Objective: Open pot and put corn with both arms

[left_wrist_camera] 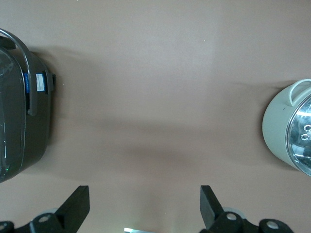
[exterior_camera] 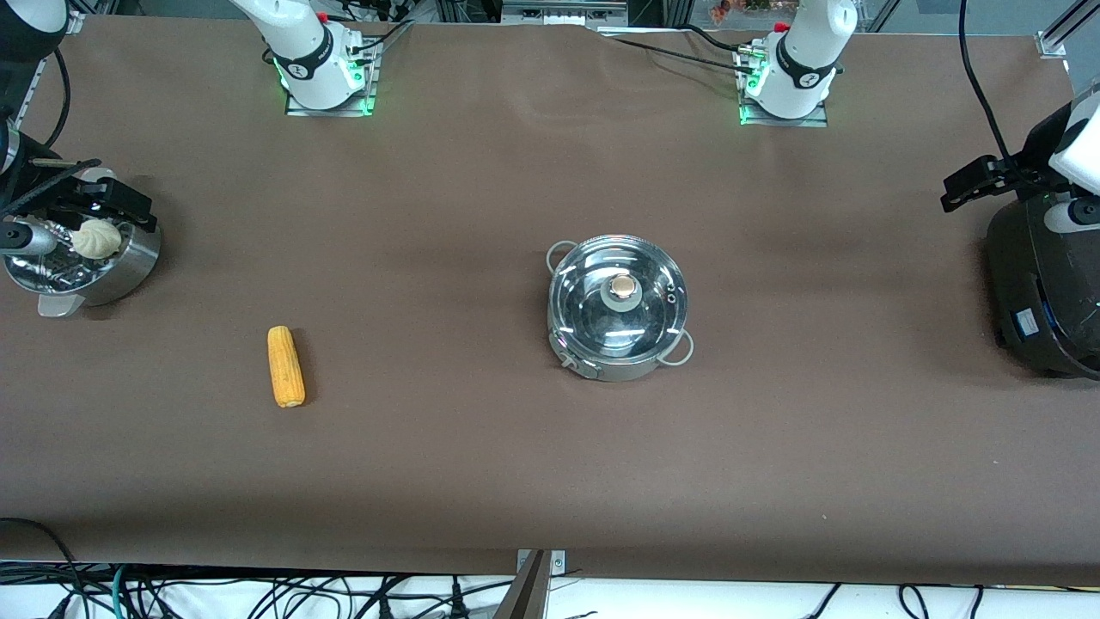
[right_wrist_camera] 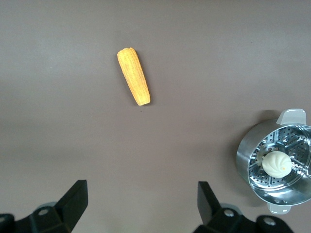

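The steel pot (exterior_camera: pixel 601 365) stands at the table's middle with its glass lid (exterior_camera: pixel 601 318) and knob (exterior_camera: pixel 620 288) on it. Its edge also shows in the left wrist view (left_wrist_camera: pixel 277 128). The corn (exterior_camera: pixel 285 366) lies on the table toward the right arm's end, a little nearer to the front camera than the pot; it also shows in the right wrist view (right_wrist_camera: pixel 133 76). My right gripper (right_wrist_camera: pixel 141 191) is open and empty, high over the table by the steamer basket. My left gripper (left_wrist_camera: pixel 144 196) is open and empty, high over bare table between the rice cooker and the pot.
A steel steamer basket (exterior_camera: pixel 129 262) with a white bun (exterior_camera: pixel 94 238) stands at the right arm's end of the table; both show in the right wrist view (right_wrist_camera: pixel 245 160) (right_wrist_camera: pixel 276 164). A black rice cooker (exterior_camera: pixel 1040 292) stands at the left arm's end, also in the left wrist view (left_wrist_camera: pixel 24 107).
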